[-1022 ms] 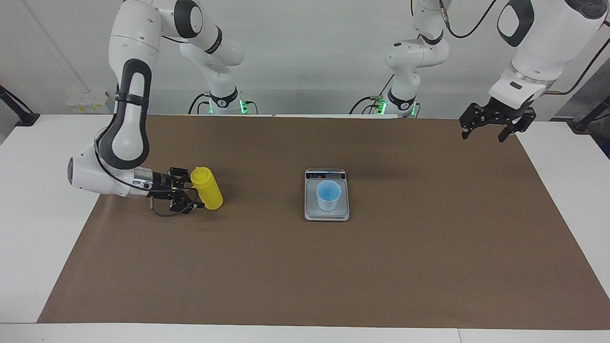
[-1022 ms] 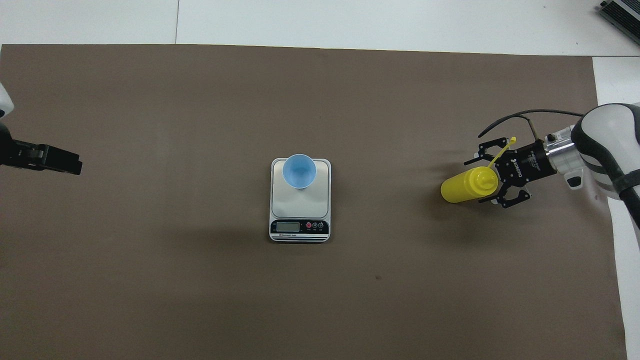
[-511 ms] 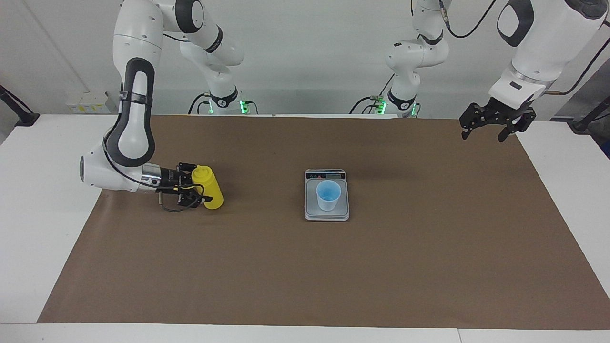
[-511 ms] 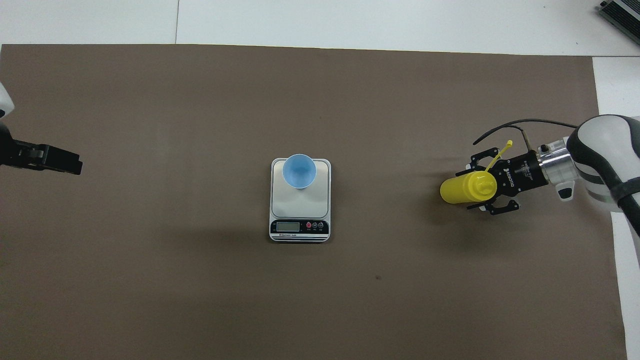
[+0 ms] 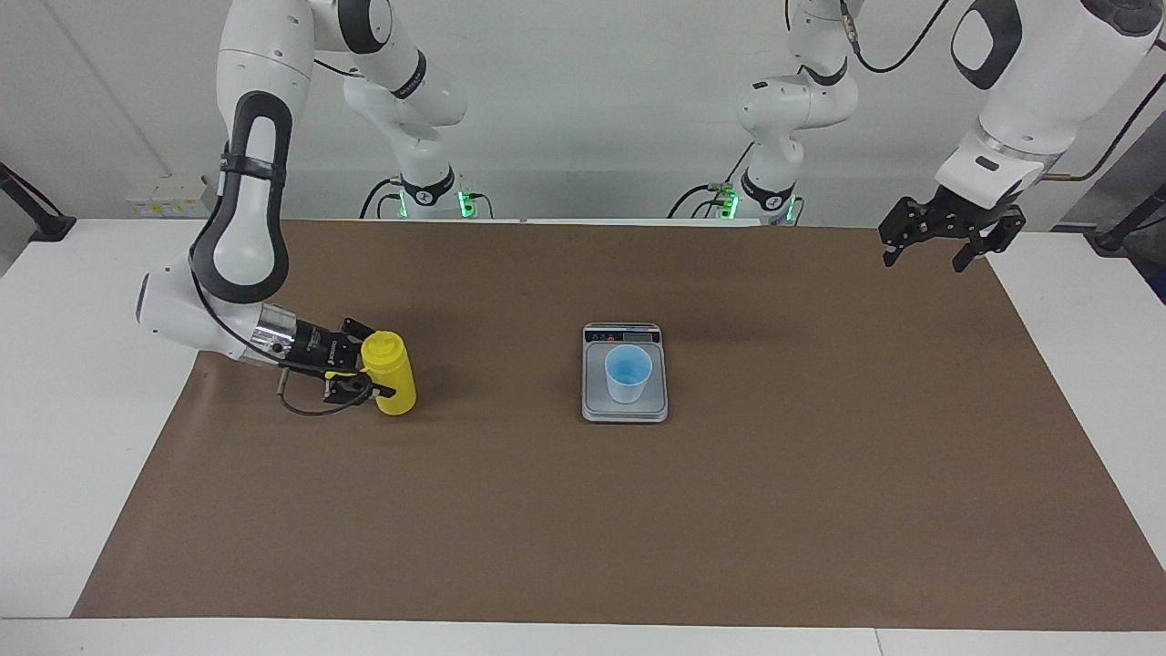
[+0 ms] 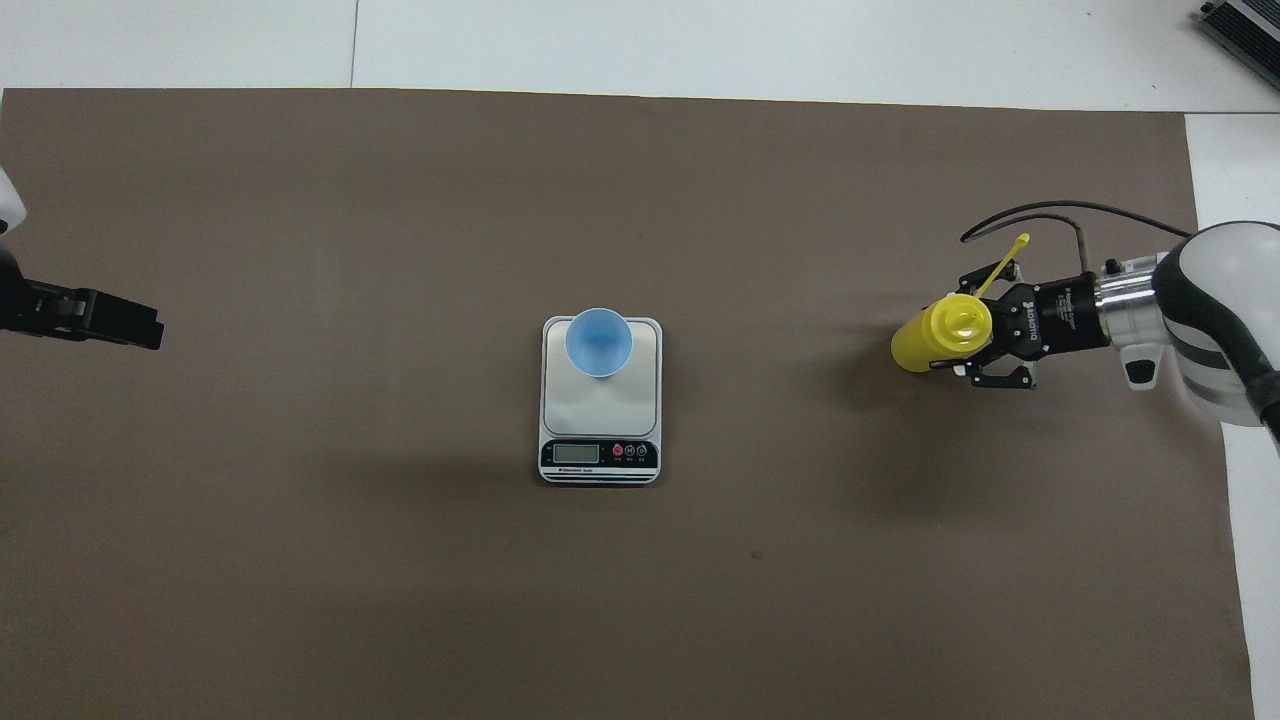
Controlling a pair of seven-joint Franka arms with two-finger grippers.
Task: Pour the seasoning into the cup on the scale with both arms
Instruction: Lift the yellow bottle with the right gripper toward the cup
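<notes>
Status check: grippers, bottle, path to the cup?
Right gripper shut on yellow bottle. Left gripper open, waiting over mat edge. Cup on scale. Path clear.

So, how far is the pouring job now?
Done: the light blue cup stands on the kitchen scale. In hand: the right gripper is closed around the yellow squeeze bottle at the right arm's end. The left gripper waits open, raised. Left: carrying the bottle over the cup and pouring.
</notes>
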